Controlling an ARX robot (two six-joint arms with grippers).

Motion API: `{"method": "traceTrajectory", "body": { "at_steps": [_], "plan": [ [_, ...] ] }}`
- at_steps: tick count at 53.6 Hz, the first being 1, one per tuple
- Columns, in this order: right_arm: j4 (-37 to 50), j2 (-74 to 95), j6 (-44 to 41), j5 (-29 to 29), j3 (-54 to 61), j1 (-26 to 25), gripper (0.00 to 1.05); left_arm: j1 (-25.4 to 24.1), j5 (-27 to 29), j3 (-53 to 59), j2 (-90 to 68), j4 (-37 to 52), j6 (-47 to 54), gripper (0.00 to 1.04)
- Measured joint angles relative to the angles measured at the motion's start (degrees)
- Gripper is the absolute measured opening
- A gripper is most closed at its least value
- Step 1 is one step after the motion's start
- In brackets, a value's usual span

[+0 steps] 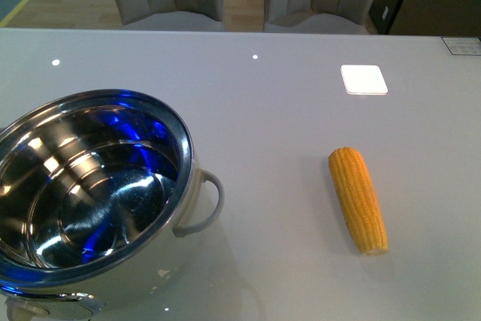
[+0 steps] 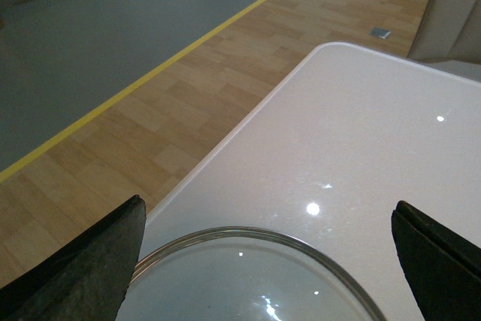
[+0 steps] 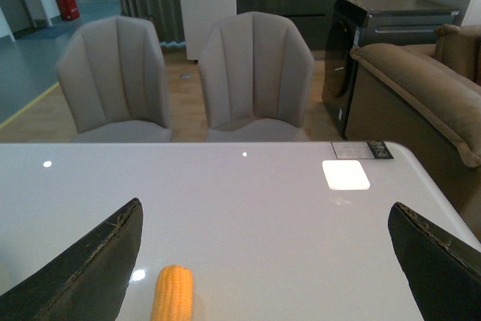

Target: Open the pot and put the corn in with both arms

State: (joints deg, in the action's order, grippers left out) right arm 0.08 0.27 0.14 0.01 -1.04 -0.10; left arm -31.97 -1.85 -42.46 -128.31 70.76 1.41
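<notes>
The steel pot [image 1: 184, 148] stands uncovered at the table's front left, its shiny inside empty and a pale grey loop handle [image 1: 207, 204] facing right. The yellow corn [image 1: 358, 199] lies on the table right of the pot, lengthwise away from me. Neither arm shows in the front view. My left gripper [image 2: 267, 202] is open above the glass lid [image 2: 248, 283], whose metal rim shows between the jaws; its knob is out of view. My right gripper [image 3: 264, 204] is open and empty, with the corn's far end [image 3: 173, 295] near one jaw.
A white square patch [image 1: 364, 79] lies on the table at the back right. Two grey chairs [image 3: 180, 73] stand behind the far edge. The lid lies near the table's rounded corner [image 2: 331, 46], with wood floor beyond. A brown sofa [image 3: 421, 88] stands to the right.
</notes>
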Motion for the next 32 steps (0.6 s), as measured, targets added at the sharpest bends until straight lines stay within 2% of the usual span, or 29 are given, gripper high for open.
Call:
{"method": "traceTrajectory", "body": {
  "at_steps": [13,32],
  "plan": [
    [0.0,0.0,0.0,0.0,0.0,0.0,0.96,5.0,-0.7,5.9,12.0,-4.9,-0.2,0.98],
    [0.0,0.0,0.0,0.0,0.0,0.0,0.96,15.2,2.6,11.9,24.9,-8.8,-0.4,0.98]
  ]
}}
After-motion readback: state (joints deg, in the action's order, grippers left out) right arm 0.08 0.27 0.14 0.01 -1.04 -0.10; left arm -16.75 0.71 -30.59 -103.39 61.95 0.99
